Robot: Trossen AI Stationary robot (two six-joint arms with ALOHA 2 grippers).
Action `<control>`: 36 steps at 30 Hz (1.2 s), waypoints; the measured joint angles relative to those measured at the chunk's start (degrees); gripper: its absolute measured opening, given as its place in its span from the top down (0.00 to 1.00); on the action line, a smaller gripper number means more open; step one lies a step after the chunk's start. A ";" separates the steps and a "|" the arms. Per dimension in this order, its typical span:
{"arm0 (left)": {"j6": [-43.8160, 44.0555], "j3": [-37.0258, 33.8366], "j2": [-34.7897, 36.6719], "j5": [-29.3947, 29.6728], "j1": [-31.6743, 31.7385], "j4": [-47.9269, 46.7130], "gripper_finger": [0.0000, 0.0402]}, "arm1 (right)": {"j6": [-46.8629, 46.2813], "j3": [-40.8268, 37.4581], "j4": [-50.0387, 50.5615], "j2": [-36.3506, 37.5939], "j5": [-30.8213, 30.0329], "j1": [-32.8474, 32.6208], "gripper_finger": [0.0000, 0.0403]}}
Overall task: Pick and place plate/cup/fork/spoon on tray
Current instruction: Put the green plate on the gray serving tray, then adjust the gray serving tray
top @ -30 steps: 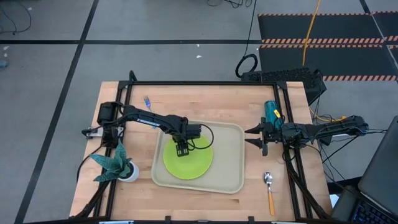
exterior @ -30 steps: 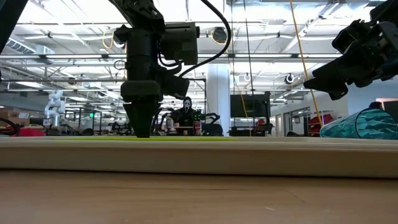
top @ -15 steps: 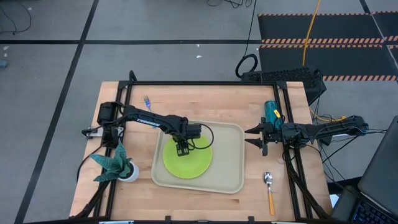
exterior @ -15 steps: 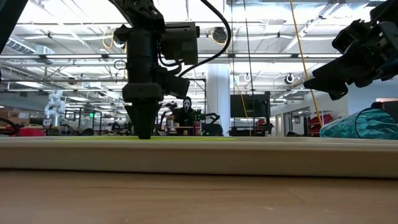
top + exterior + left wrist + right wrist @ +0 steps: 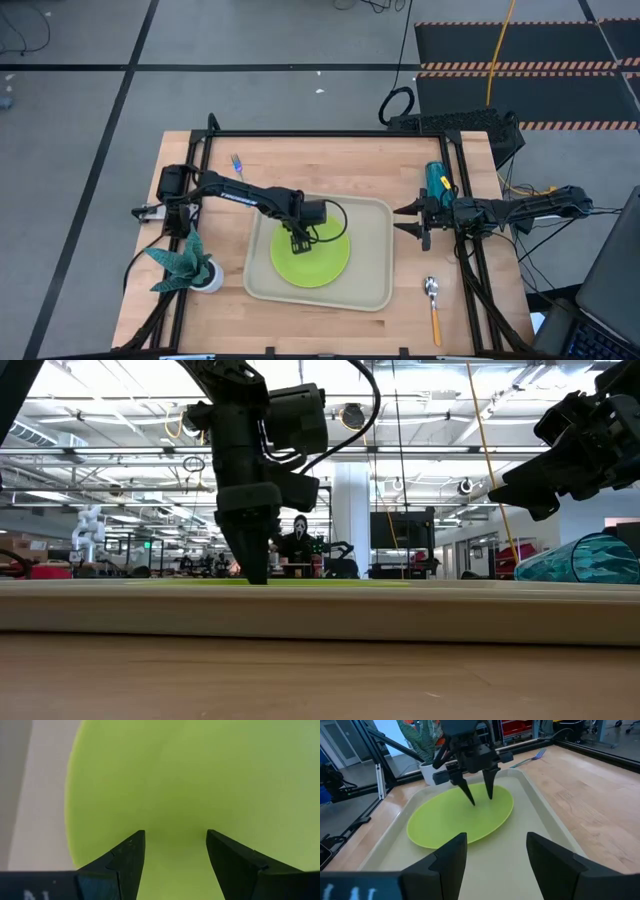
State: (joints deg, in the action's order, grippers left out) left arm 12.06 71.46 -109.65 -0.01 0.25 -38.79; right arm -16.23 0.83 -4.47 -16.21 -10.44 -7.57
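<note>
In the low view the large beige rectangular tray (image 5: 320,610) spans the foreground, its low rim hiding what lies inside. Centre frame in the high view, the flat round lime-green plate (image 5: 322,265) rests in the tray, and the left gripper (image 5: 299,243) stands on its upper-left part, fingers spread, tips down at its surface, pinching nothing. The plate looks light, stiff and slick — the rim is probably the only hold. Right of the tray, the right gripper (image 5: 414,221) waits, fingers apart, beside the small translucent teal-blue tumbler (image 5: 437,181) lying on its side.
</note>
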 joint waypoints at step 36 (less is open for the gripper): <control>-1.11 4.77 0.00 0.08 -0.88 -2.47 0.47 | -0.28 -0.01 0.00 0.00 0.00 0.00 0.51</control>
State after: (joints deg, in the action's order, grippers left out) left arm 10.95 76.23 -109.65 0.08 -0.62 -41.26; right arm -16.50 0.82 -4.47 -16.20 -10.44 -7.57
